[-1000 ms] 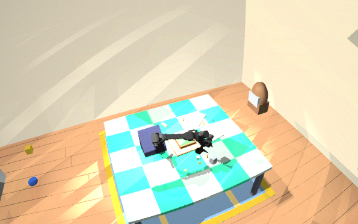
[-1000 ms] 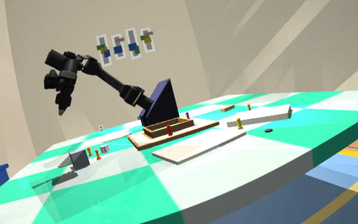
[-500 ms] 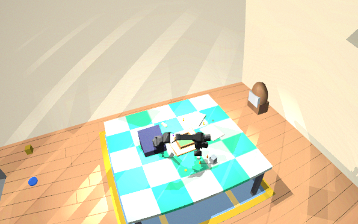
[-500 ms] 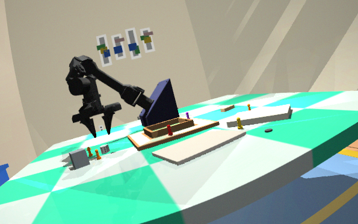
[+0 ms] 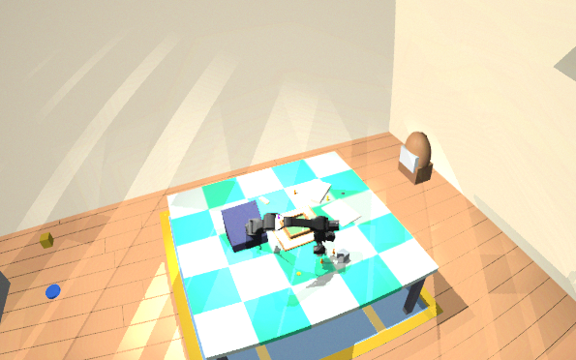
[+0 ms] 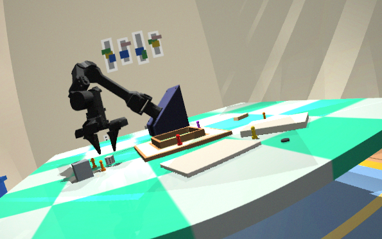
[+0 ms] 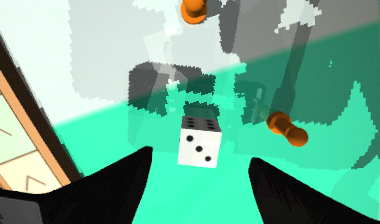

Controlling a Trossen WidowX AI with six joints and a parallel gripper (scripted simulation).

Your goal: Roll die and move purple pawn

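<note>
The white die lies on the table, outside the tray; the wrist view shows a bright face with three pips and a shaded face with several. My gripper is open and empty, pointing down above the die, with a fingertip to either side of it in the wrist view. The wooden-walled tray stands in the middle of the game board. The purple pawn stands upright at the board's far side, close to the arm's base. Its exact square cannot be told.
Two orange pawns and a grey block are close to the die. A red pawn stands on the board. Pale slabs, a yellow pawn and a black disc lie beyond it.
</note>
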